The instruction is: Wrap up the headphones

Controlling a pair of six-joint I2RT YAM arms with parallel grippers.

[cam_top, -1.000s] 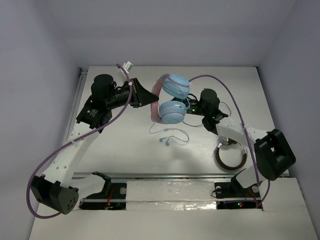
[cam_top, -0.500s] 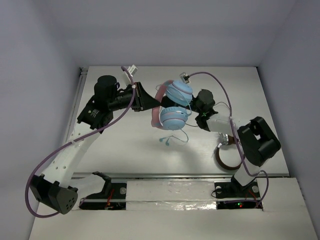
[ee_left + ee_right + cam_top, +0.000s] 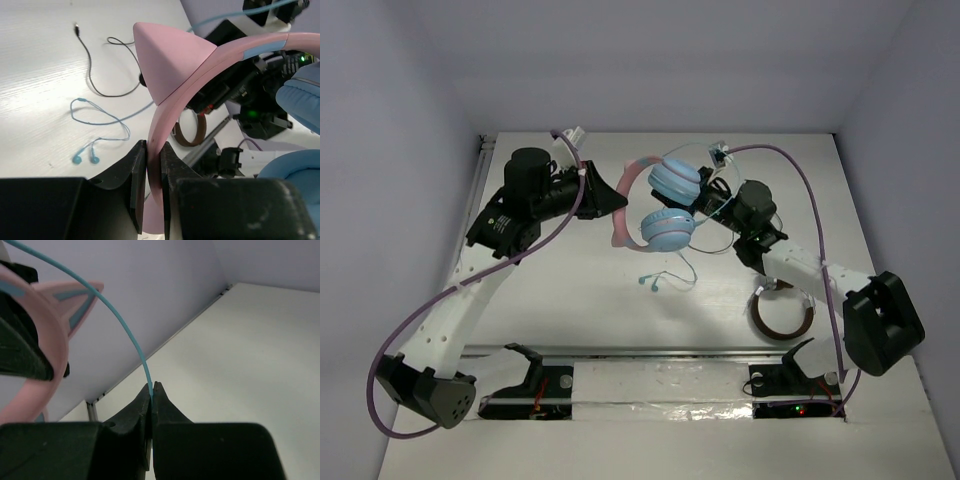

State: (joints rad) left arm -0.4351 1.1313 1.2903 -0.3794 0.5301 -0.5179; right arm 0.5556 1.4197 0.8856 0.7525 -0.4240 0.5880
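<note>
Headphones point(image 3: 665, 205) hang in the air above the middle of the white table point(image 3: 570, 300), carried between two claws. They have a smooth pink headband point(image 3: 165, 115) with a pointed, cone-like cat ear and a pale-blue strip along its outer face. Below it are two round, padded light-blue earcups point(image 3: 670, 228), one behind the other in the overhead view. The left claw point(image 3: 153, 150) is clamped on the middle of the headband, its flat black fingers pinching the band from both sides, with the earcups off to its right. The right claw point(image 3: 152, 390) sits just beside the earcups on their far side from the left claw. Its jaws are pressed together on the thin light-blue cable point(image 3: 125, 330), which arcs up and away from the fingertips. More of that cable droops to the table in loose loops, ending in two small blue buds. A brown ring point(image 3: 782, 315) lies flat near the right arm, and a thin black cable point(image 3: 95, 75) curls on the tabletop.
</note>
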